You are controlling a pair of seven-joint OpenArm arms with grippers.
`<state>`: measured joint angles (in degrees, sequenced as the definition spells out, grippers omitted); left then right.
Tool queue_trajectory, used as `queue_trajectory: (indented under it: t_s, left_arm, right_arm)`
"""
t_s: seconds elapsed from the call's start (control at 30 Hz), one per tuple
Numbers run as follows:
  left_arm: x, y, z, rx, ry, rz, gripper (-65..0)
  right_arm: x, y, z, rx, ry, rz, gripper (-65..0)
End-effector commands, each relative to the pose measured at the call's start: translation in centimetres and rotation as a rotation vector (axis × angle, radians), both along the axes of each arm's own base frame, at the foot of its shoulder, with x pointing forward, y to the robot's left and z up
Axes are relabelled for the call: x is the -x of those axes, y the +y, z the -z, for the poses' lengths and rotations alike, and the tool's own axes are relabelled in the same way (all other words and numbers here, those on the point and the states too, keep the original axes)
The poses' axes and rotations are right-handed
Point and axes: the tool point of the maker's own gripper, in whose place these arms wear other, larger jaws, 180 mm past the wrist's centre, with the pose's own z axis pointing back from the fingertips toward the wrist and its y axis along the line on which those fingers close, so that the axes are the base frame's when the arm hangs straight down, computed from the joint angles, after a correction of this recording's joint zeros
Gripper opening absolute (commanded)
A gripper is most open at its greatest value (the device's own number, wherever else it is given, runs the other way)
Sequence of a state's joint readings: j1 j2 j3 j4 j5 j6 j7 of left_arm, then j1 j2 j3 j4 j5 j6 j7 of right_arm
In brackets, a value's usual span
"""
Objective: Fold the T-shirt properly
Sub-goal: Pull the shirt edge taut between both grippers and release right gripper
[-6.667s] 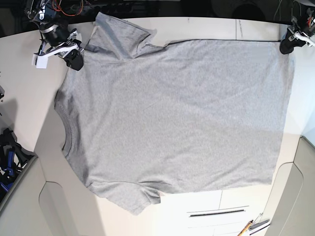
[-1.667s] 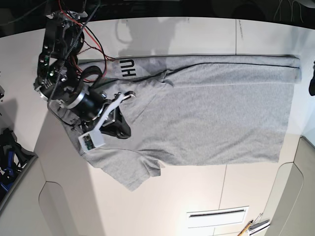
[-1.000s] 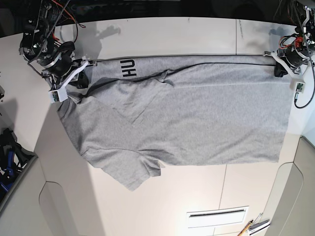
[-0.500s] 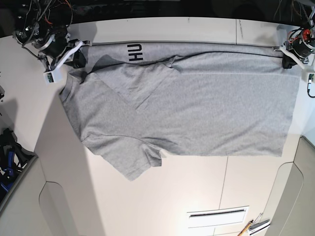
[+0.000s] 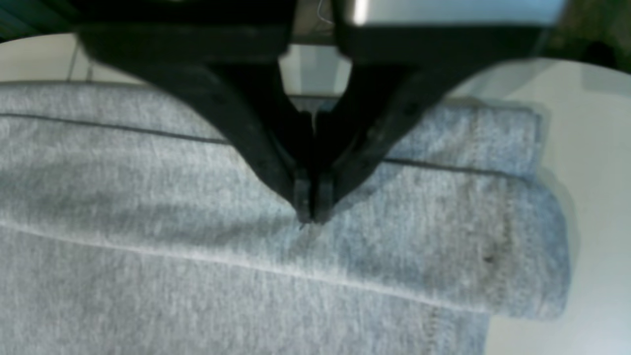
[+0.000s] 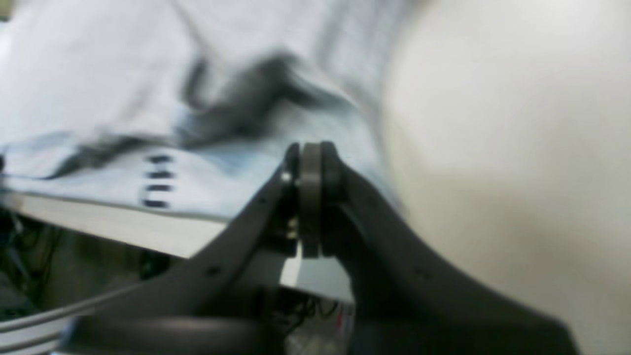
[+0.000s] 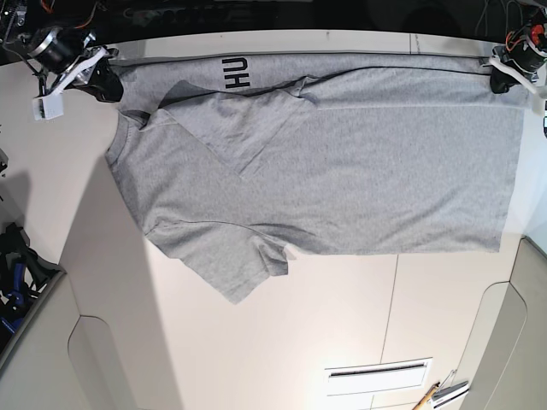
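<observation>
T-shirt (image 7: pixel 342 162): grey, on table (image 7: pixel 282 342), far edge doubled over. Likely light, limp, sags; best held at corners. Left gripper (image 5: pixel 309 217) and right gripper (image 6: pixel 309 148): jaws pressed together, whether pinching cloth unclear.

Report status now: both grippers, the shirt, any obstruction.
Left gripper shut on the light heather-grey cotton T-shirt at its hem fold. Right gripper shut at the shoulder end; grip unclear. One long fold in. Nothing on the cloth.
</observation>
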<state>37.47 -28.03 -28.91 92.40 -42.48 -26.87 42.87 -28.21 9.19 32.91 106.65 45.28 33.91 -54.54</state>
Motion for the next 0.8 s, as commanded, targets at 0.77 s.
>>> queue_trajectory:
  t_s: [0.77]
  left_arm:
    - [2.0,-1.7,0.8,0.096,0.102,0.014,-65.0]
  right_arm:
    - [0.9,-1.5,4.4,0.349,0.157,-0.033,-65.0]
